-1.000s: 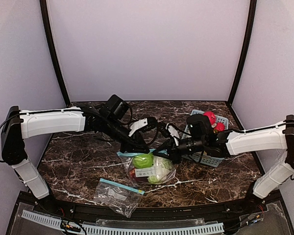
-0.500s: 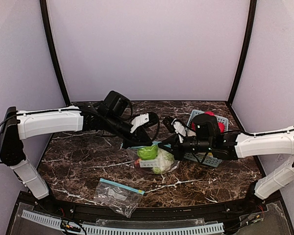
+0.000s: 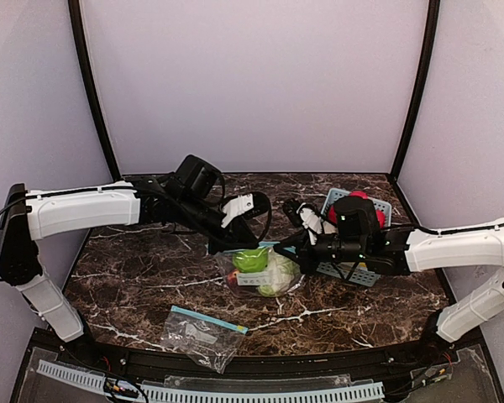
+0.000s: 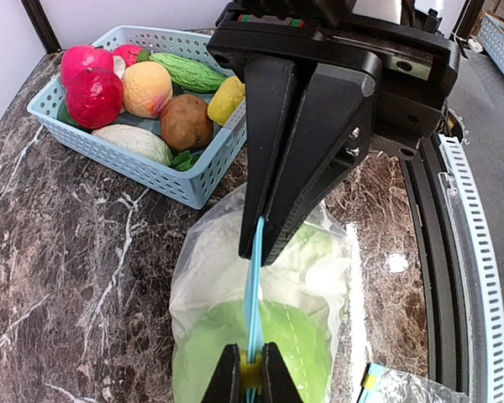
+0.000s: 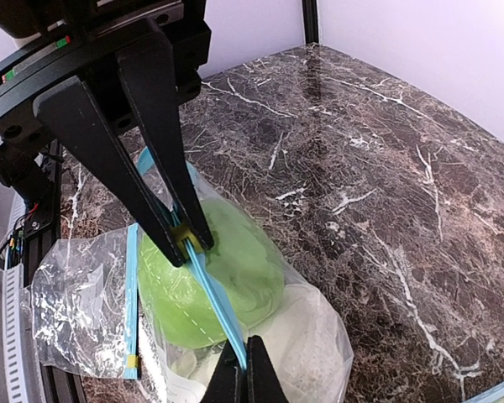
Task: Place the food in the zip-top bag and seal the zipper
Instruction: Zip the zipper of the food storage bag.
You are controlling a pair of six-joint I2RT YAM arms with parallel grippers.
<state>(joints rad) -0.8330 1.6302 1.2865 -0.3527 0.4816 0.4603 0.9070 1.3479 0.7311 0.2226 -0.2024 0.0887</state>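
Note:
The zip-top bag [image 3: 273, 277] hangs by its blue zipper strip [image 4: 252, 294] between my two grippers, its bottom on the table. Inside are a green apple [image 4: 298, 348], a pale leafy head [image 5: 315, 340] and a red piece. My left gripper [image 4: 250, 375] is shut on the yellow slider [image 5: 183, 236] partway along the strip. My right gripper [image 5: 237, 369] is shut on the strip's right end. In the top view the left gripper [image 3: 228, 245] and the right gripper [image 3: 284, 246] face each other over the bag.
A light-blue basket [image 4: 193, 180] with several more toy foods stands behind the right arm, and also shows in the top view [image 3: 363, 274]. A second, empty zip-top bag [image 3: 203, 332] lies near the front edge.
Both grippers have carried the bag's top up and a little farther back and right. Over the last half second they have barely moved.

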